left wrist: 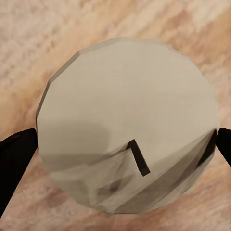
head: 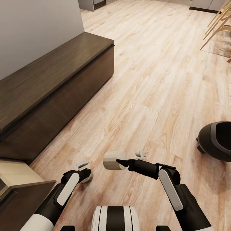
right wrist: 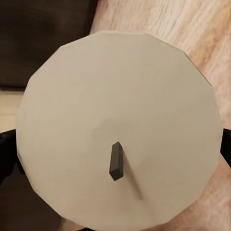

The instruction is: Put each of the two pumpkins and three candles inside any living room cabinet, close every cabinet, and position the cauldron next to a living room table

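Stubby cream candle (right wrist: 120, 130) with dark wick clamped in right gripper (head: 123, 163), second candle (left wrist: 127, 125) gripped by left gripper (head: 86, 175), black cauldron (head: 215, 140) seen at right.

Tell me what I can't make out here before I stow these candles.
- Cauldron, head view: cut off by the right edge.
- Open drawer of the cabinet, head view: cut off by the left edge; contents unseen.
- Left candle, head view: mostly hidden behind the left gripper.
- Right candle fills the wrist view, hiding what lies behind.

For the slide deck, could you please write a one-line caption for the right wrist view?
Right gripper holding a candle, wick facing the camera, above wood floor beside the dark cabinet.
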Tool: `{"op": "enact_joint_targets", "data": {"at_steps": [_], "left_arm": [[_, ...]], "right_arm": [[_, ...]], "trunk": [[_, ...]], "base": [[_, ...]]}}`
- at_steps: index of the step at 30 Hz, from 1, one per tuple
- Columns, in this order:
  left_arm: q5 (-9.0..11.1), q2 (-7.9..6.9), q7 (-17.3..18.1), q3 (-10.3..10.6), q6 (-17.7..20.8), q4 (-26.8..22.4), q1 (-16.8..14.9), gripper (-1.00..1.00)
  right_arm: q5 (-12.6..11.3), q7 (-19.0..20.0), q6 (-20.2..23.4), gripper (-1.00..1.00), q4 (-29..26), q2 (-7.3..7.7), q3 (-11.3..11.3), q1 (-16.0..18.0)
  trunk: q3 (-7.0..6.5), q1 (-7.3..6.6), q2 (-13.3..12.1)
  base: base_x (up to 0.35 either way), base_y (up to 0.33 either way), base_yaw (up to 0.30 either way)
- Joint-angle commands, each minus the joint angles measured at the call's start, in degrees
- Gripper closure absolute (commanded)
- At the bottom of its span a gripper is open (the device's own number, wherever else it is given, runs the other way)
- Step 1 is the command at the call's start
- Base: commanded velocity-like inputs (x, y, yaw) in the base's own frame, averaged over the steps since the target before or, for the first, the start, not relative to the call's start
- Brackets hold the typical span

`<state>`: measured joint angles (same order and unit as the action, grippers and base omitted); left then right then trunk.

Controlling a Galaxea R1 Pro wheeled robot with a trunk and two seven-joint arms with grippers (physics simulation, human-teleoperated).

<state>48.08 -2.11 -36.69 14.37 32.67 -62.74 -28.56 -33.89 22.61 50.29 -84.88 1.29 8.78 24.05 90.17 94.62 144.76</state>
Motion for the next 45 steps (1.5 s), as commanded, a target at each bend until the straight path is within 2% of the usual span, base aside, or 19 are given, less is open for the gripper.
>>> {"op": "enact_joint_targets", "data": {"at_steps": [1, 6, 17, 28, 30, 33, 37, 40, 45], "left_arm": [[-0.09, -0.09, -0.62, 0.13, 0.46, 0.69, -0.01, 1.00], [-0.09, -0.09, -0.62, 0.13, 0.46, 0.69, 0.00, 1.00], [-0.03, -0.09, -0.58, 0.12, 0.54, 0.69, 0.00, 1.00], [0.01, -0.20, -0.87, -0.35, 2.12, -1.02, 0.00, 1.00], [0.29, -0.42, -0.94, -0.45, 4.55, -3.65, 0.00, 1.00], [0.41, -0.64, -1.12, -1.96, 11.65, -9.02, 0.00, 1.00], [0.49, -0.64, -1.29, -5.92, 18.29, -12.48, 0.00, 1.00], [0.61, -0.60, -1.36, -9.16, 24.81, -17.10, 0.21, 1.00], [0.79, -0.64, -1.45, -10.60, 26.88, -19.58, 0.80, 1.00]], "right_arm": [[0.26, 0.25, 0.16, 1.00, -0.02, 0.03, 0.01, 0.03], [0.24, 0.25, 0.16, 1.00, -0.02, 0.03, 0.01, 0.03], [0.26, 0.25, 0.06, 1.00, 0.07, 0.04, -0.15, 0.03], [0.47, -0.40, -0.23, 1.00, 0.75, 0.12, -1.69, 0.03], [0.54, -0.44, -0.21, 1.00, 0.82, 0.17, -1.75, 0.03], [0.62, -0.45, -0.12, 1.00, 0.88, 0.26, -1.82, 0.03], [0.80, -0.50, -0.03, 1.00, 0.98, 0.34, -2.40, 0.03], [0.84, -0.73, 0.28, 1.00, 1.17, 0.31, -3.39, 0.03], [0.91, -0.93, 2.81, 1.00, 1.15, 0.29, -3.66, 0.09]], "trunk": [[0.04, 0.00, 0.01], [0.04, 0.00, 0.01], [-2.40, -0.29, -0.14], [-4.84, -0.57, -0.28], [-5.28, -0.62, -0.31], [-5.94, -0.70, -0.35], [-6.83, -0.80, -0.40], [-7.49, -0.88, -0.44], [-8.60, -1.01, -0.51]], "base": [[0.000, 0.000, 0.000], [0.000, 0.000, 0.000], [0.000, 0.000, 0.000], [0.000, 0.000, 0.000], [0.000, 0.000, 0.000], [0.000, 0.000, 0.000], [0.000, 0.000, 0.000], [0.000, 0.000, 0.000], [-0.145, 0.000, 0.000]]}}
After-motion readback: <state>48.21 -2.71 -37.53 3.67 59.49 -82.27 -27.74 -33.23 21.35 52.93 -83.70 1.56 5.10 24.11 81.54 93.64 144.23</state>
